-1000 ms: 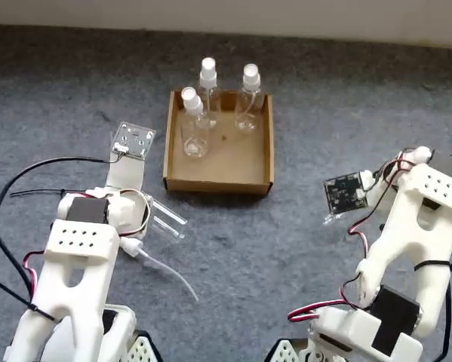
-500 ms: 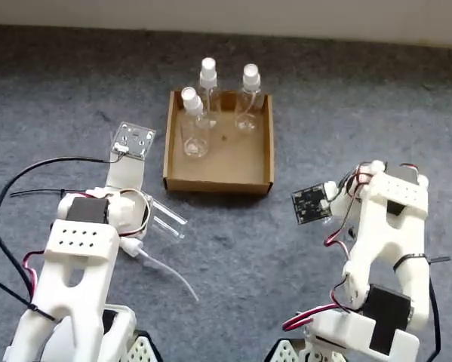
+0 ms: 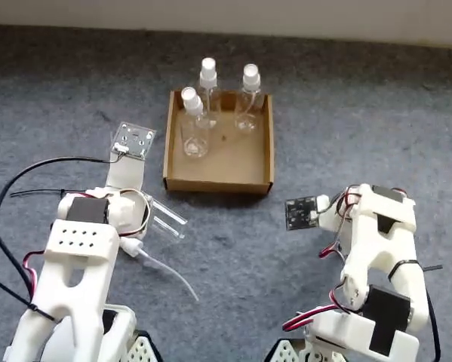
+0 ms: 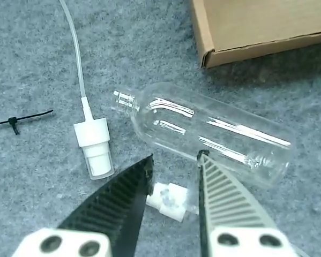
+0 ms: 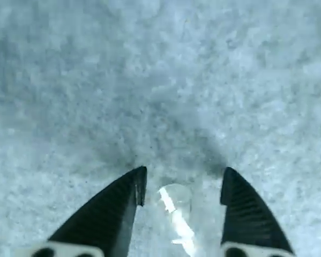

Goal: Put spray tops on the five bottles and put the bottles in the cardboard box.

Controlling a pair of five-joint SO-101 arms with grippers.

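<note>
The cardboard box (image 3: 218, 183) lies at the back centre and holds three upright bottles with spray tops (image 3: 196, 124). In front of the box's near corner (image 4: 256, 29) an uncapped clear bottle (image 4: 214, 134) (image 3: 167, 219) lies on its side. Beside it is a loose white spray top (image 4: 95, 147) (image 3: 133, 247) with a long tube. My left gripper (image 4: 174, 158) hovers open just over them, with a small white piece (image 4: 168, 201) seen between its fingers. My right gripper (image 5: 184, 172) is over bare carpet with a clear bottle (image 5: 176, 206) between its fingers; that arm (image 3: 376, 241) stands front right.
My left arm's wrist camera mount is left of the box. A black cable (image 3: 29, 173) loops at the far left. A black zip tie (image 4: 15, 122) lies on the carpet near the spray top. Open grey carpet spans the space between the arms.
The right arm has swung left and slightly nearer, carrying its clear bottle from the right side toward the centre. The left arm, box and loose parts have not moved.
</note>
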